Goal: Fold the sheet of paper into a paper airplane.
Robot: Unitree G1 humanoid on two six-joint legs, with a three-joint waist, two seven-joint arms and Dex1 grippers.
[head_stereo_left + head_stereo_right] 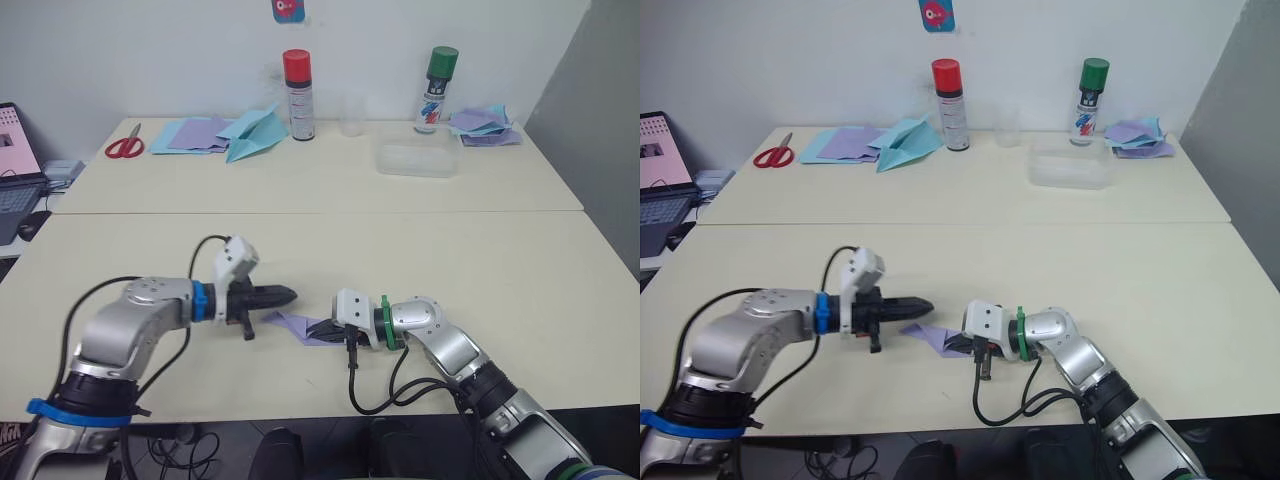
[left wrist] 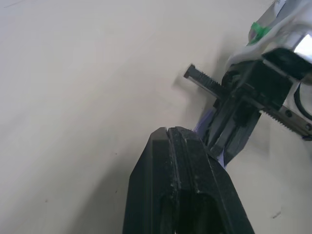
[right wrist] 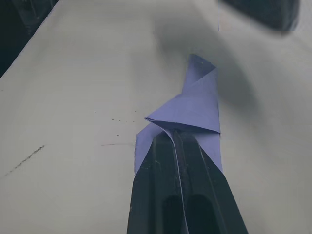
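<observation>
- Near edge of the front table point(image 1: 480, 260): the sheet of paper point(image 3: 195, 109) lies between the two grippers, already folded into a small pointed lavender wedge with several creases.
- Right gripper point(image 1: 328, 331): fingers clamped on one end of the paper; the wrist view shows a fold of it pinched between the pads.
- Left gripper point(image 1: 284, 295): fingers pressed together with nothing between them, tip held above the table, clear of the paper.
- Progress (judgement): well along. The main folds look made and the shape is close to a paper airplane; flattening creases or opening the wings probably remains.
- Far table: clear plastic tray point(image 1: 416, 160), appears empty; a clear cup point(image 1: 351, 118) to the left of it, contents cannot be told.
- Also back there: red-capped spray can point(image 1: 298, 95), green-capped spray can point(image 1: 436, 89), light blue paper plane point(image 1: 256, 133) on flat sheets, red scissors point(image 1: 126, 143), crumpled scraps point(image 1: 485, 126) at the right.
</observation>
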